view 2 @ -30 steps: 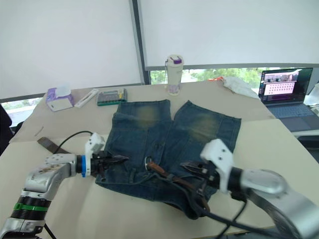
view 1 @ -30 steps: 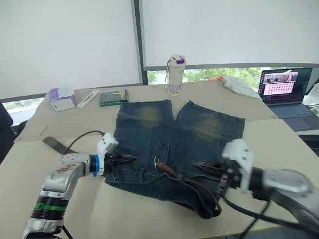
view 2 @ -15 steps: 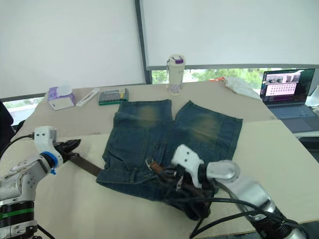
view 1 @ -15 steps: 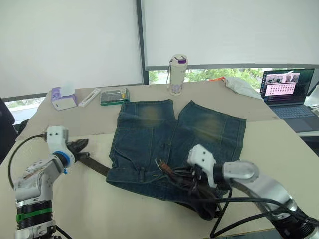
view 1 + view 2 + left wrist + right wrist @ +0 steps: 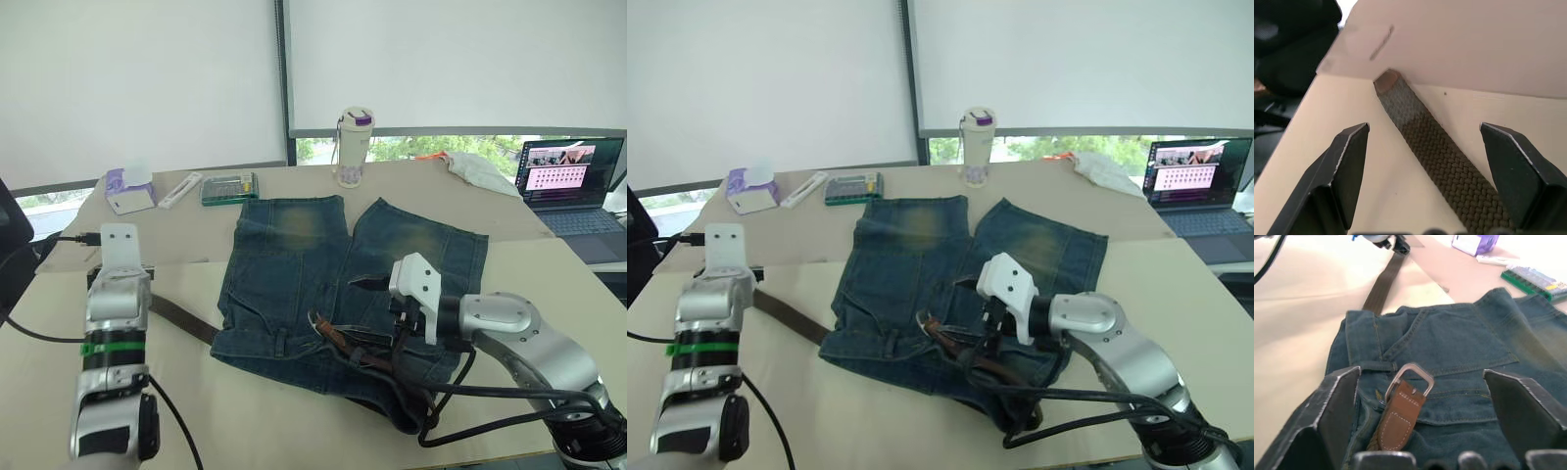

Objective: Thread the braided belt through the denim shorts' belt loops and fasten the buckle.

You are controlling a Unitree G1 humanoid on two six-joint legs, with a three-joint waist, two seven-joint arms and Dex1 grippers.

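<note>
My left arm pulled back; left end effector (image 5: 1420, 161) open over belt (image 5: 1442, 161), right end effector (image 5: 1420, 406) open above buckle (image 5: 1409, 381).

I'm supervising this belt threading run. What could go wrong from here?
The left gripper is open over the braided belt near its tip; closing off-centre might miss the strap. The right gripper is open around the buckle, which lies loose on the denim shorts, so it may pinch denim too.

It looks like an office, with a laptop (image 5: 571, 185) on the tabletop (image 5: 549, 274), a window (image 5: 411, 147) with white blinds (image 5: 451, 59), and a tissue box (image 5: 129, 191).
</note>
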